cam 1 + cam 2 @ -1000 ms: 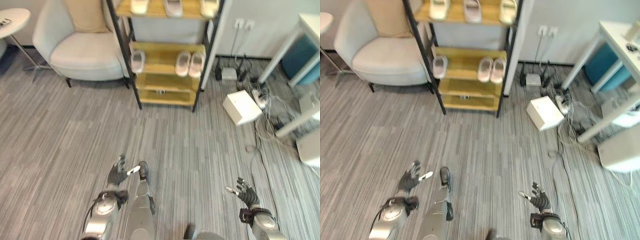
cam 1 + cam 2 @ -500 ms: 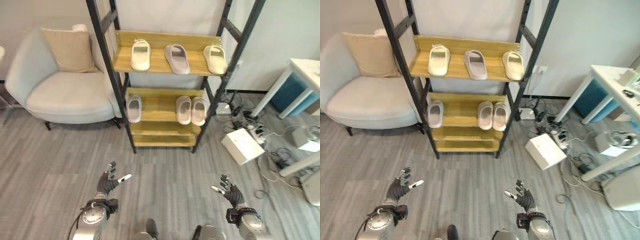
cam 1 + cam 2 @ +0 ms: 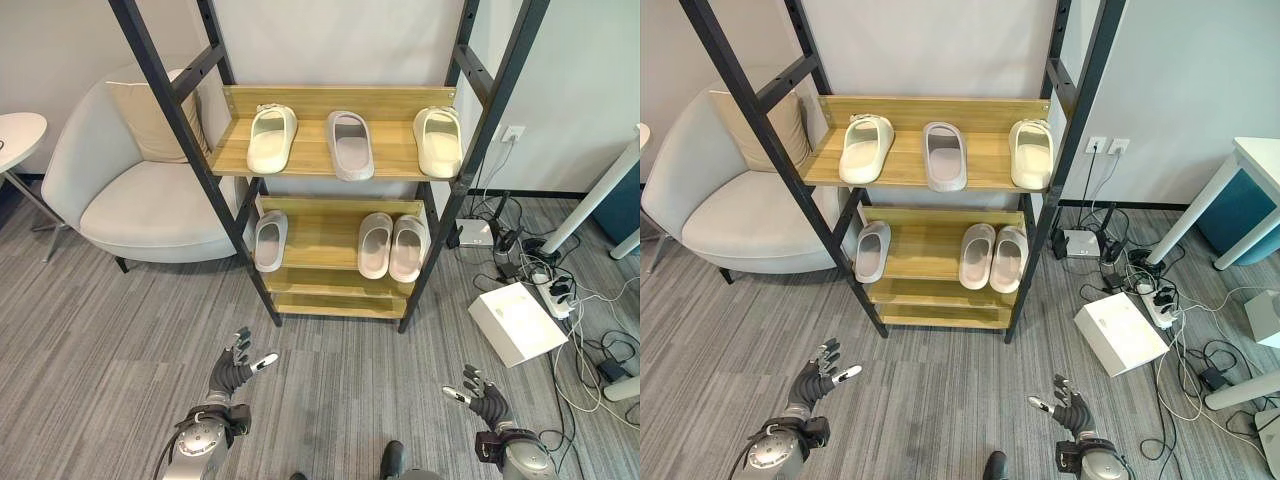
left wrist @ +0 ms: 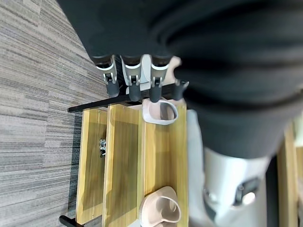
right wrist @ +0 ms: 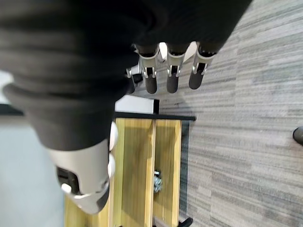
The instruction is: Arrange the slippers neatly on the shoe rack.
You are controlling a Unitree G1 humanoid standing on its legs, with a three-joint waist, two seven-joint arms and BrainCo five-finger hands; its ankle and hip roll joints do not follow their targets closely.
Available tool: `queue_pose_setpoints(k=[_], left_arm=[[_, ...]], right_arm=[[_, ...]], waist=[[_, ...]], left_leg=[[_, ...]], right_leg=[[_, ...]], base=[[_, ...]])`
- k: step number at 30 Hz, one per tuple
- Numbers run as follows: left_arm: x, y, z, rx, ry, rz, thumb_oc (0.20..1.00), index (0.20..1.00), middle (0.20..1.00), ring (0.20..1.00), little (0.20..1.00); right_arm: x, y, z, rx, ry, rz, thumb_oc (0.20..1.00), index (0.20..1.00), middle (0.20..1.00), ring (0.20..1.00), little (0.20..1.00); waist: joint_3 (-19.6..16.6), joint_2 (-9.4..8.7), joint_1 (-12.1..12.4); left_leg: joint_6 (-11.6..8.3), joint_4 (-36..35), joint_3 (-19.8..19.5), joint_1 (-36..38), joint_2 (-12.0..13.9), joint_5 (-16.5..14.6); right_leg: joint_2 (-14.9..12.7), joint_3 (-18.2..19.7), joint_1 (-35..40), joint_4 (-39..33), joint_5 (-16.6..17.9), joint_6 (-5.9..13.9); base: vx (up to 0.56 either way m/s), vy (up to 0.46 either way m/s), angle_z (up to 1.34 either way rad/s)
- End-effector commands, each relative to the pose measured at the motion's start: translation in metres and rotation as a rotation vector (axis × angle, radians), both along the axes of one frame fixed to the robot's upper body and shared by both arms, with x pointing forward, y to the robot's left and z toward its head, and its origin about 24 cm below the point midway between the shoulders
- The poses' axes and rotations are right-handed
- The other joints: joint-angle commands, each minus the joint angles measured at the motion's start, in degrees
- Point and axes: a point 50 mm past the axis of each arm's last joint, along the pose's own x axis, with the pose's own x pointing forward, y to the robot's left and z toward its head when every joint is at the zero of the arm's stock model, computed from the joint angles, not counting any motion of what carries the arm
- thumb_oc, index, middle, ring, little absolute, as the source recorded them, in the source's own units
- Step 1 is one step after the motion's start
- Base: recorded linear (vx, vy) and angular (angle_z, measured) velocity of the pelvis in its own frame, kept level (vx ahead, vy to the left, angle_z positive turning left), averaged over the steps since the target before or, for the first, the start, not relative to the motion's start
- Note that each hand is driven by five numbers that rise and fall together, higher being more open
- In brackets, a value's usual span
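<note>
Wooden shelves of the shoe rack [image 3: 300, 150] at twelve o'clock carry six slippers: three spaced apart on the upper shelf [image 3: 345, 143], and on the middle shelf one alone [image 3: 269, 239] beside a touching pair [image 3: 391, 245]. Left hand [image 3: 232, 373] at seven o'clock and right hand [image 3: 483, 406] at five o'clock hover over grey carpet [image 3: 100, 330], fingers spread and relaxed, holding nothing.

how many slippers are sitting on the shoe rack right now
6. On the top shelf: a cream slipper at left, a grey slipper in the middle, a cream one at right. On the shelf below: a single slipper at left, a pair at right.
</note>
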Motion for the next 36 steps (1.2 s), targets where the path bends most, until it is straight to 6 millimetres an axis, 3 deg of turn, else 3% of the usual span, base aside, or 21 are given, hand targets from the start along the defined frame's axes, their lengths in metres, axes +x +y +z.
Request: queue_pose_setpoints(k=[1, 3, 4, 5, 6, 7, 10, 11, 12, 14, 16, 19, 22, 23, 26, 27, 29, 33, 36], left_arm=[[0.01, 0.01, 0.017, 0.053, -0.09, -0.013, 1.0, 1.0, 1.0, 1.0, 1.0], [0.016, 0.011, 0.019, 0.058, -0.106, -0.007, 1.0, 1.0, 1.0, 1.0, 1.0], [0.018, 0.01, 0.022, 0.051, -0.12, -0.003, 1.0, 1.0, 1.0, 1.0, 1.0], [0.022, 0.01, 0.025, 0.039, -0.144, 0.006, 1.0, 1.0, 1.0, 1.0, 1.0], [0.023, 0.01, 0.026, 0.039, -0.145, 0.006, 1.0, 1.0, 1.0, 1.0, 1.0], [0.026, 0.009, 0.026, 0.037, -0.153, 0.019, 1.0, 1.0, 1.0, 1.0, 1.0], [0.022, 0.007, 0.024, 0.04, -0.136, 0.006, 1.0, 1.0, 1.0, 1.0, 1.0], [0.02, 0.005, 0.02, 0.054, -0.116, -0.007, 1.0, 1.0, 1.0, 1.0, 1.0], [0.02, 0.008, 0.021, 0.061, -0.116, -0.001, 1.0, 1.0, 1.0, 1.0, 1.0], [0.013, 0.011, 0.017, 0.065, -0.09, 0.014, 1.0, 1.0, 1.0, 1.0, 1.0], [0.01, 0.015, 0.018, 0.077, -0.086, 0.011, 1.0, 1.0, 1.0, 1.0, 1.0], [0.015, 0.018, 0.021, 0.097, -0.094, -0.001, 1.0, 1.0, 1.0, 1.0, 1.0], [0.019, 0.019, 0.025, 0.118, -0.105, -0.02, 1.0, 1.0, 1.0, 1.0, 1.0], [0.018, 0.019, 0.026, 0.118, -0.109, -0.021, 1.0, 1.0, 1.0, 1.0, 1.0], [0.017, 0.018, 0.025, 0.107, -0.107, -0.029, 1.0, 1.0, 1.0, 1.0, 1.0], [0.017, 0.018, 0.025, 0.106, -0.105, -0.035, 1.0, 1.0, 1.0, 1.0, 1.0], [0.018, 0.018, 0.025, 0.109, -0.106, -0.035, 1.0, 1.0, 1.0, 1.0, 1.0], [0.021, 0.015, 0.024, 0.097, -0.116, -0.039, 1.0, 1.0, 1.0, 1.0, 1.0], [0.026, 0.01, 0.026, 0.062, -0.139, -0.024, 1.0, 1.0, 1.0, 1.0, 1.0]], right_arm=[[0.016, 0.004, 0.013, 0.014, -0.094, 0.018, 1.0, 1.0, 1.0, 1.0, 1.0], [0.019, 0.002, 0.015, 0.015, -0.111, 0.005, 1.0, 1.0, 1.0, 1.0, 1.0], [0.021, 0.002, 0.017, 0.016, -0.122, 0.001, 1.0, 1.0, 1.0, 1.0, 1.0], [0.023, 0.0, 0.02, 0.01, -0.135, 0.003, 1.0, 1.0, 1.0, 1.0, 1.0], [0.024, 0.0, 0.02, 0.01, -0.136, 0.002, 1.0, 1.0, 1.0, 1.0, 1.0], [0.028, 0.0, 0.023, -0.003, -0.147, 0.012, 1.0, 1.0, 1.0, 1.0, 1.0], [0.025, -0.002, 0.021, -0.013, -0.128, 0.019, 1.0, 1.0, 1.0, 1.0, 1.0], [0.026, -0.002, 0.02, -0.022, -0.125, 0.018, 1.0, 1.0, 1.0, 1.0, 1.0], [0.028, -0.002, 0.021, -0.024, -0.124, 0.019, 1.0, 1.0, 1.0, 1.0, 1.0], [0.03, 0.002, 0.02, -0.022, -0.124, 0.033, 1.0, 1.0, 1.0, 1.0, 1.0], [0.033, 0.01, 0.02, 0.002, -0.131, 0.046, 1.0, 1.0, 1.0, 1.0, 1.0], [0.039, 0.022, 0.02, 0.016, -0.138, 0.088, 1.0, 1.0, 1.0, 1.0, 1.0], [0.041, 0.027, 0.019, 0.029, -0.138, 0.096, 1.0, 1.0, 1.0, 1.0, 1.0], [0.039, 0.026, 0.018, 0.031, -0.132, 0.09, 1.0, 1.0, 1.0, 1.0, 1.0], [0.038, 0.022, 0.019, 0.022, -0.131, 0.083, 1.0, 1.0, 1.0, 1.0, 1.0], [0.037, 0.019, 0.018, 0.016, -0.125, 0.071, 1.0, 1.0, 1.0, 1.0, 1.0], [0.036, 0.017, 0.017, 0.017, -0.121, 0.058, 1.0, 1.0, 1.0, 1.0, 1.0], [0.023, 0.013, 0.013, 0.018, -0.092, 0.053, 1.0, 1.0, 1.0, 1.0, 1.0], [0.023, 0.004, 0.016, 0.008, -0.108, 0.032, 1.0, 1.0, 1.0, 1.0, 1.0]], waist=[[1.1, -2.96, -0.1], [2.2, -3.34, -0.2], [2.9, -3.44, -0.1], [4.7, -3.81, 0.7], [4.4, -3.73, 0.5], [5.5, -4.36, 1.4], [5.0, -4.25, 1.7], [4.5, -3.37, 1.8], [4.1, -3.09, 1.8], [3.3, -2.94, 2.2], [2.5, -3.84, 2.6], [2.6, -4.23, 3.2], [3.4, -3.71, 2.2], [3.4, -3.36, 1.6], [3.3, -2.25, 0.9], [3.4, -2.22, 0.3], [3.2, -1.81, 0.2], [2.3, -3.13, -1.0], [2.9, -3.03, -1.2]], left_leg=[[-2.33, 3.7, 1.6, -3.3, -1.1, -0.5], [-3.56, 10.7, 1.0, -7.0, 0.0, -0.8], [-4.38, 15.4, 0.4, -9.4, 1.0, 0.3], [-6.06, 23.5, -1.0, -13.4, 2.6, 3.6], [-6.05, 23.9, -1.3, -14.0, 2.7, 3.7], [-6.81, 28.4, -2.9, -17.5, 3.0, 6.0], [-5.62, 20.3, -0.6, -16.9, 4.5, 3.7], [-6.03, 8.9, 0.8, -16.6, 6.5, 7.9], [-6.58, 3.1, 1.4, -16.4, 7.6, 9.1], [-5.74, 1.9, 2.3, -15.1, 6.8, 10.1], [-4.72, 3.7, 3.4, -14.7, 5.1, 8.9], [-1.89, 3.7, 5.7, -12.3, 2.9, 5.6], [0.4, 2.6, 6.7, -8.8, 1.1, 3.1], [0.68, 1.0, 6.9, -6.5, 0.2, 2.2], [0.19, 0.0, 6.9, -5.1, 0.2, 1.3], [-0.64, -0.5, 6.2, -3.4, 0.2, 0.3], [-1.55, -0.3, 6.1, -2.9, 0.9, -0.6], [-2.45, 2.1, 5.5, -2.7, 0.9, -0.8], [-4.47, 12.4, 2.3, -7.7, 3.3, -2.1]], right_leg=[[-2.3, -0.7, 8.6, 0.1, -8.5, 4.35], [-2.0, -0.4, 8.5, 0.3, -9.3, 3.13], [-1.6, -0.3, 8.6, 0.4, -9.8, 2.4], [-1.4, -0.3, 9.7, 0.3, -10.6, 1.28], [-1.3, -0.5, 9.3, 0.3, -10.5, 1.2], [-1.2, -0.9, 10.2, 0.2, -11.1, 0.54], [-1.2, -1.4, 11.1, 0.1, -11.6, 1.54], [-0.5, -1.8, 11.6, 0.1, -12.2, 2.46], [0.1, -1.2, 12.3, 0.1, -13.4, 3.04], [0.8, -0.8, 13.6, 0.1, -13.7, 3.28], [-0.3, 0.4, 13.7, 2.8, -14.5, 3.47], [-4.9, -0.3, 7.3, 16.1, -13.9, 6.88], [-9.8, -0.1, 0.2, 29.6, -8.6, 11.04], [-11.7, -1.8, -0.4, 29.0, -7.6, 10.87], [-12.1, -4.4, -0.6, 21.0, -8.5, 8.42], [-13.2, -4.3, -3.1, 16.8, -7.5, 8.8], [-12.5, -4.9, -2.6, 10.8, -5.7, 8.97], [-10.1, -2.6, 0.8, 3.4, -2.6, 8.09], [-7.3, -3.7, 4.1, 1.3, -5.2, 5.56]], base=[[-0.01, -0.123, 0.07], [-0.03, -0.142, 0.05], [-0.02, -0.197, 0.02], [-0.01, -0.148, -0.07], [0.02, -0.162, -0.04], [0.07, -0.07, 0.09], [0.22, 0.051, 0.04], [0.4, 0.167, 0.04], [0.45, 0.217, 0.13], [0.31, 0.142, -0.11], [0.26, 0.181, -0.56], [0.14, 0.198, -0.49], [0.1, 0.155, -0.25], [0.18, 0.059, 0.12], [0.19, -0.073, 0.24], [0.2, -0.117, 0.05], [0.17, -0.141, -0.11], [0.17, -0.198, 0.21], [0.13, -0.25, 0.37]])
